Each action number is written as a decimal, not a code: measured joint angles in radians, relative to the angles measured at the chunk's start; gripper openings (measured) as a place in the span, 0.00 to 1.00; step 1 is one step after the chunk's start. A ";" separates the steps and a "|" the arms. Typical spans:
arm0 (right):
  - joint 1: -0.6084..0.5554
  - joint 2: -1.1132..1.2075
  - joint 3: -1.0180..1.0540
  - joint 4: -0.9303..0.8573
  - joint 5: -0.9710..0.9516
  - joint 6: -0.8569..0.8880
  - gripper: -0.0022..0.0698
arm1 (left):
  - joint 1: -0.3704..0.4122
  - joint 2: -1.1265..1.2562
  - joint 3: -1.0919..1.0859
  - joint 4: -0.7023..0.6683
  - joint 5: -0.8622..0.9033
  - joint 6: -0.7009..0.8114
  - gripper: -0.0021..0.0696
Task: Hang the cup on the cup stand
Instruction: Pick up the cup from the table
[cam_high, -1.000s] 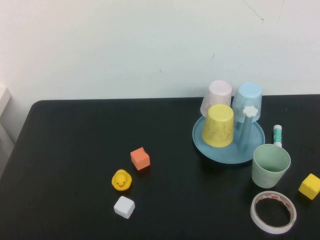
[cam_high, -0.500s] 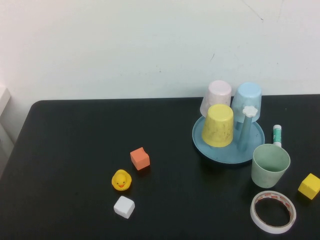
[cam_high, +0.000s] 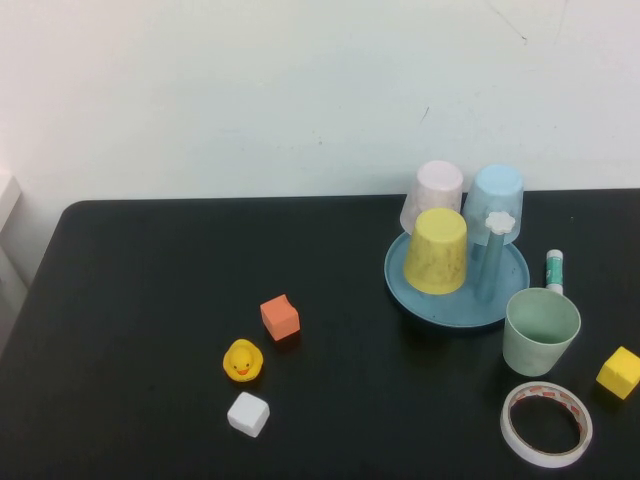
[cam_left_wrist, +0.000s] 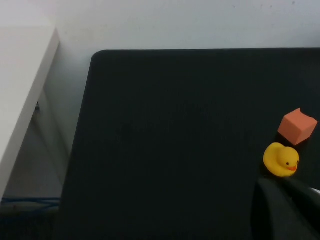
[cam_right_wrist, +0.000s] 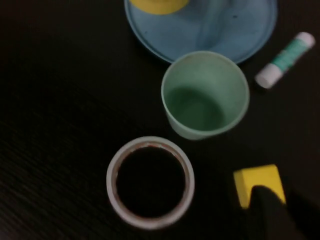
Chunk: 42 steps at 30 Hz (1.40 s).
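pale mint-green plastic cup (cam_high: 541, 330) stands upright, mouth up, on the black tabletop (cam_high: 150, 290), just beside the near right rim of the round light blue plastic cup stand (cam_high: 440, 303), not on any peg. one upright blue peg with a white flower-shaped cap (cam_high: 500, 222) is bare. on the stand, upside down: yellow plastic cup (cam_high: 437, 250) in front, pale pink cup (cam_high: 433, 196) and light blue cup (cam_high: 494, 199) behind. white-and-green glue stick (cam_high: 555, 270) lies right of the stand, near the mint cup. roll of clear tape (cam_high: 546, 423) lies flat in front of the mint cup, yellow cube (cam_high: 619, 372) to its right. well apart on the left: orange cube (cam_high: 280, 317), yellow rubber duck (cam_high: 242, 361), white cube (cam_high: 248, 413).

left pincer (cam_left_wrist: 285, 210) is a dark shape low in the left wrist view, near the duck, closed, holding nothing. right pincer (cam_right_wrist: 272, 212) is a dark blur over the yellow cube in the right wrist view; cannot tell its state.
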<state>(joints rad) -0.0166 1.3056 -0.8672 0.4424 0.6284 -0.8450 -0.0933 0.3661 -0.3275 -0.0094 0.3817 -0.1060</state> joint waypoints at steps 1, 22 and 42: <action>0.009 0.059 -0.029 0.010 -0.005 -0.017 0.18 | 0.000 0.000 0.000 -0.002 -0.003 0.000 0.03; 0.082 0.675 -0.368 -0.070 -0.085 -0.046 0.56 | 0.000 0.000 0.002 -0.052 -0.042 -0.002 0.03; 0.082 0.656 -0.407 -0.041 -0.036 -0.046 0.07 | 0.000 0.002 -0.006 -0.694 -0.195 -0.003 0.25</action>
<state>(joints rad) 0.0655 1.9615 -1.2742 0.4015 0.5925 -0.8914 -0.0933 0.3685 -0.3337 -0.7038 0.1867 -0.1095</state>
